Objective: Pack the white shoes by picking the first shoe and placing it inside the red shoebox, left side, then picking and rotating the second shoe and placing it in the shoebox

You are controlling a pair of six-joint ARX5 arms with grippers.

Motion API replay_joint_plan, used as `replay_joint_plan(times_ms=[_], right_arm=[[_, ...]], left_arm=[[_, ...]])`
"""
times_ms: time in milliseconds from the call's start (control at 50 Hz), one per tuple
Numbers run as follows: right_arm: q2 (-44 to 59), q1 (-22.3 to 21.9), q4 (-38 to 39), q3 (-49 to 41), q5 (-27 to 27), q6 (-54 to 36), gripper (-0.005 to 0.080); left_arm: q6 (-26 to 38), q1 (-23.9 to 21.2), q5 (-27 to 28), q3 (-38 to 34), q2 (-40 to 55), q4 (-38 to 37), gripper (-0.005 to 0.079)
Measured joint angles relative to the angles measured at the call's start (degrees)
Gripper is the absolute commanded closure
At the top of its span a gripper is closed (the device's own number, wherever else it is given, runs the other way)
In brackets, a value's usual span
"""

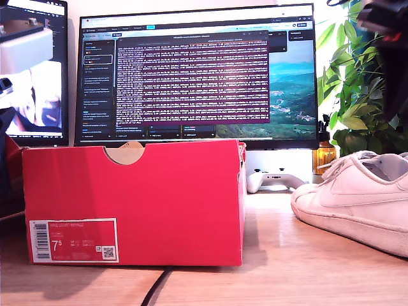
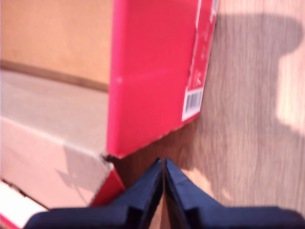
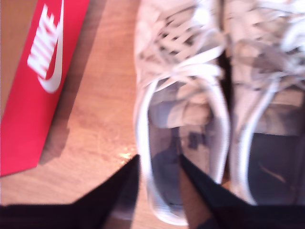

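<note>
The large bright red cardboard shoebox [image 1: 134,201] stands open on the wooden surface [image 1: 287,268], near its front edge, its white barcode label facing the exterior camera. My first hand [image 2: 163,164] hovers just outside a corner of that box, fingers pressed together with nothing between them; the bare cardboard inside shows beside it. The pair of white leather low-top sneakers [image 3: 178,109] sits side by side on the surface, well apart from the box toward the exterior view's right. My second hand [image 3: 159,162] hangs over the nearer shoe's heel opening, spread wide, one finger [image 3: 121,191] outside the collar and one over the insole, gripping nothing. The box's red side wall with white lettering [image 3: 38,81] faces the shoes.
</note>
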Motion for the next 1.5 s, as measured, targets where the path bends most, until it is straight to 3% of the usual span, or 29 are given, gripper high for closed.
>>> replay_joint_plan(times_ms=[300, 680, 740, 840, 1000, 1200, 1500], right_arm=[[8.46, 4.02, -0.11, 0.00, 0.39, -1.22, 0.0442], [19.06, 4.37, 0.76, 0.00, 1.68, -2.91, 0.0456], [20.33, 4.37, 1.11, 0.00, 1.68, -2.97, 0.0515], [21.29, 4.37, 2.40, 0.00, 1.51, -3.10, 0.0779], [21.29, 4.74, 5.46, 0.00, 1.40, -2.49, 0.0765], [21.29, 5.68, 3.45, 2.12, 1.25, 1.29, 0.0765], [19.93, 9.07, -0.87, 16.24, -2.10, 9.62, 0.0765]], left_arm=[[0.00, 0.00, 0.98, 0.00, 0.00, 0.02, 0.0762], [0.00, 0.00, 1.01, 0.00, 0.00, 0.04, 0.0762], [0.00, 0.00, 0.98, 0.00, 0.00, 0.04, 0.0761], [0.00, 0.00, 0.98, 0.00, 0.00, 0.02, 0.0762], [0.00, 0.00, 0.98, 0.00, 0.00, 0.02, 0.0762], [0.00, 0.00, 0.96, 0.00, 0.00, 0.02, 0.0762], [0.00, 0.00, 0.96, 0.00, 0.00, -0.17, 0.0761]])
